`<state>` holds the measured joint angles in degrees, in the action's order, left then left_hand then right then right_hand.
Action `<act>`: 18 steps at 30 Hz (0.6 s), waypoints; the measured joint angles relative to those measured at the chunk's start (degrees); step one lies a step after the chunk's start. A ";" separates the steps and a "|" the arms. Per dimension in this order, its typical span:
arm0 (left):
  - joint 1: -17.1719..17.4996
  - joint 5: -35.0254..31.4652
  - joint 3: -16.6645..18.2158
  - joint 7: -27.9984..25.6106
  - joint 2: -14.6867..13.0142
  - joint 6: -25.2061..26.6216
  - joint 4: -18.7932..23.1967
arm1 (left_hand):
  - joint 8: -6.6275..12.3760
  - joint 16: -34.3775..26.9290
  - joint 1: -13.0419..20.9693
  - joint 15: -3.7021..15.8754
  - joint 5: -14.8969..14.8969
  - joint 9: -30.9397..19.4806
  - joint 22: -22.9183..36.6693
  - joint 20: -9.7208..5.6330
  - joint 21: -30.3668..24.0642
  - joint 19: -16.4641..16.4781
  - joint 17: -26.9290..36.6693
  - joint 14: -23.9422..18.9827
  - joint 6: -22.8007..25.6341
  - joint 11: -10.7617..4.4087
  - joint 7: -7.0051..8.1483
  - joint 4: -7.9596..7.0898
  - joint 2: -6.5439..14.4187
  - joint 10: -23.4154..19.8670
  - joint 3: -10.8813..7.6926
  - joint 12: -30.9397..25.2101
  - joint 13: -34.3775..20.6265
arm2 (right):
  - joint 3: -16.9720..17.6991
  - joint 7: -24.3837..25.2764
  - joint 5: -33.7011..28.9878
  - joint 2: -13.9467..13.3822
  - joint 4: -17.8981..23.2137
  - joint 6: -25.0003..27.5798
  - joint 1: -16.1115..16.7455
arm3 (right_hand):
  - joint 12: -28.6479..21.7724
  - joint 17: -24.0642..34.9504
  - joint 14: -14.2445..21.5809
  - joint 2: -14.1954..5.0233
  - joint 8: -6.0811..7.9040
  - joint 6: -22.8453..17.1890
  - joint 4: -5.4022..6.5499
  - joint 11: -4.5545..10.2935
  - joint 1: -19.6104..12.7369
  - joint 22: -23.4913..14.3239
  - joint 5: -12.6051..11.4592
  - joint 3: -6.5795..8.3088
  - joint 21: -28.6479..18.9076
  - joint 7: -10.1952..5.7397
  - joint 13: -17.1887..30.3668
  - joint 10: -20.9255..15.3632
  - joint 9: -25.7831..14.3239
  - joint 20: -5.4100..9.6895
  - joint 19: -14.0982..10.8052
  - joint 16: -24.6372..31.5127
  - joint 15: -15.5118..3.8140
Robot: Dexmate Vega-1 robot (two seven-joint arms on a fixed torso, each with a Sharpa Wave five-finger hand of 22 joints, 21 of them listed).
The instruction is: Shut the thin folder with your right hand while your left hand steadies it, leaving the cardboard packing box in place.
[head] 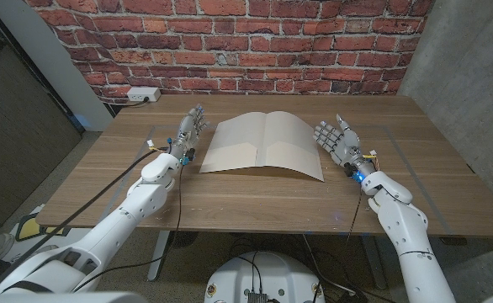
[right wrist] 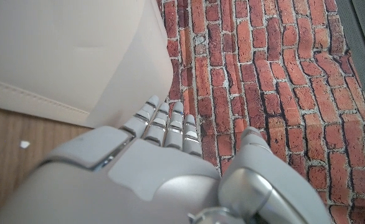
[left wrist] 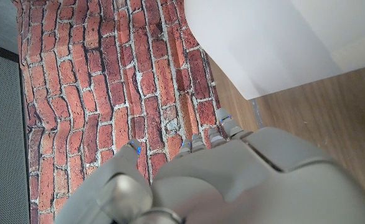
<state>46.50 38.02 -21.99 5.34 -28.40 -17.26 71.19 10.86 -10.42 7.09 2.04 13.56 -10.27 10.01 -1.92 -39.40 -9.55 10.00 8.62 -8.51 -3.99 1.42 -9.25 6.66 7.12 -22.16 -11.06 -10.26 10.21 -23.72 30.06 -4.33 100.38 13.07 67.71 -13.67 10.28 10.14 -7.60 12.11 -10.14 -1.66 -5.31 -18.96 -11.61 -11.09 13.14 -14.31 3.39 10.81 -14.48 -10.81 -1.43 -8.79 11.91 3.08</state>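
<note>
Your folder (head: 263, 143) lies open and blank, no writing readable. Your left hand (head: 188, 130) and right hand (head: 336, 139) flank it, fingers apart, holding nothing.

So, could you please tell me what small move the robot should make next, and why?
Probably bring the left robot hand inward onto the left leaf of the open folder. The folder lies open and bowed on the table, and both hands stand beside it without touching; the right robot hand should wait until the folder is steadied.
</note>
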 measured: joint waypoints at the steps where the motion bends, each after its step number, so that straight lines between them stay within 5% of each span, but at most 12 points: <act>1: -0.05 0.00 -0.03 0.00 0.03 0.00 -0.05 | 0.00 0.00 0.00 0.00 0.00 0.00 0.00 0.00 0.00 0.00 0.00 0.00 0.00 0.00 0.00 0.00 0.00 0.00 0.00 0.00 0.00 | 0.00 -0.10 0.45 0.00 0.00 0.84 0.00 | 0.00 0.00 0.01 0.01 0.00 -0.13 0.00 -0.08 -0.01 0.00 0.00 0.00 0.00 -0.13 0.00 -0.08 0.00 0.00 0.00 0.00 -0.01; 18: -1.32 0.05 -0.76 2.03 0.84 -0.05 -2.16 | 0.00 0.00 0.00 0.00 0.23 -0.29 -0.01 0.00 0.44 0.00 -0.01 0.00 0.00 0.00 0.00 0.00 0.00 0.00 0.00 0.00 0.00 | 1.66 -1.30 3.99 -0.25 8.87 9.81 5.95 | -0.55 0.27 2.30 -0.75 0.00 -0.51 0.31 0.02 0.30 0.00 -0.44 0.63 -0.70 0.09 -0.01 -1.41 0.01 0.33 -1.55 0.00 -0.25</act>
<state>45.18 38.08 -22.75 7.37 -27.57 -17.31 69.02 10.86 -10.42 7.09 2.04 13.79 -10.56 10.01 -1.92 -38.96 -9.55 9.99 8.62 -8.51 -3.99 1.42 -9.25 6.66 7.12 -22.16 -11.06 -10.26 11.88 -25.02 34.05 -4.58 109.25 22.87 73.67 -14.21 10.55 12.43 -8.35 12.10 -10.65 -1.34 -5.29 -18.66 -11.61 -11.53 13.77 -15.02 3.48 10.81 -15.89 -10.80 -1.10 -10.34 11.91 2.83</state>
